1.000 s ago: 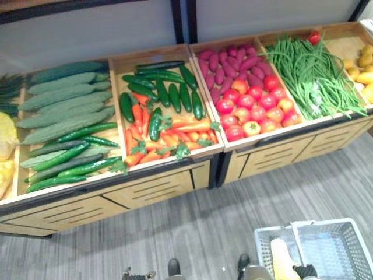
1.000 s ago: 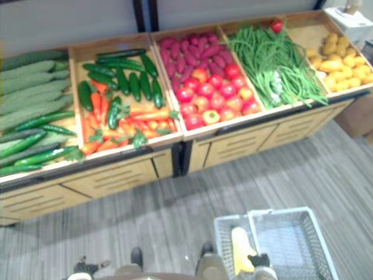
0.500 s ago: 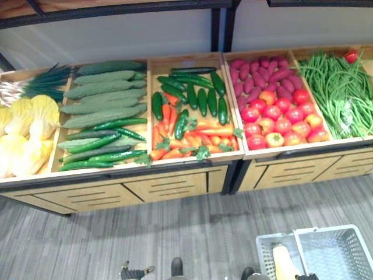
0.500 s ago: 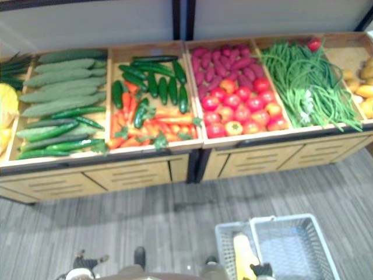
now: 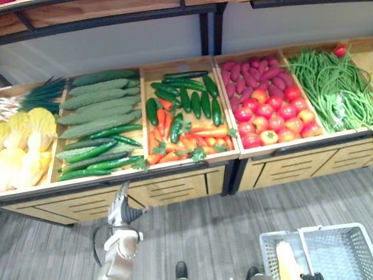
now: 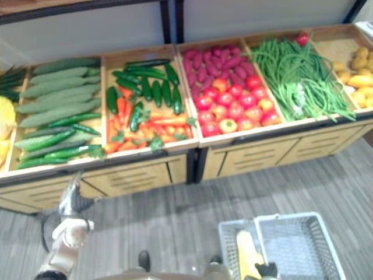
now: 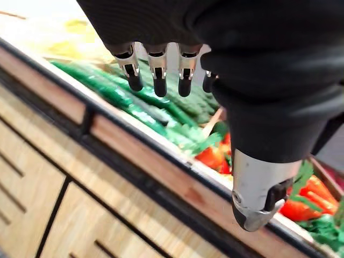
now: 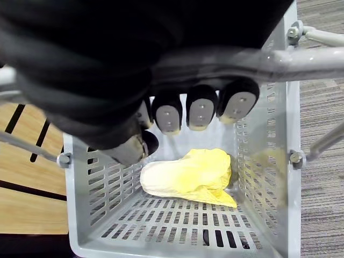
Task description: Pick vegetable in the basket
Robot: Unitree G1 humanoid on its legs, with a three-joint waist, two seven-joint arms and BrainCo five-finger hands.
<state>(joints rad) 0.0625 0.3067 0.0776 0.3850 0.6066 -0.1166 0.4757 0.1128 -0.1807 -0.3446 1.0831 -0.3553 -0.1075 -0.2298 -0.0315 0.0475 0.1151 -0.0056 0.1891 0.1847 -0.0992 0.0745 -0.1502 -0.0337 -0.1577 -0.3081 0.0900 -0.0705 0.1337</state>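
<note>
My right hand [image 8: 201, 110] curls tight round the basket handle [image 8: 317, 56]. A yellow vegetable [image 8: 188, 174] lies inside the basket [image 8: 97, 188]. My left hand [image 5: 119, 207], fingers straight, is up in front of the bench [image 5: 175, 186], near the long green peppers [image 5: 93, 153].

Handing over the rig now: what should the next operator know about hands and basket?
Left robot hand: open, empty, raised before the front edge of the stand, near the long green vegetables.
Right robot hand: curled round the basket handle, carrying the grey basket.
Done: one yellow leafy vegetable lies in the basket.
Left to do: pick the next vegetable.
</note>
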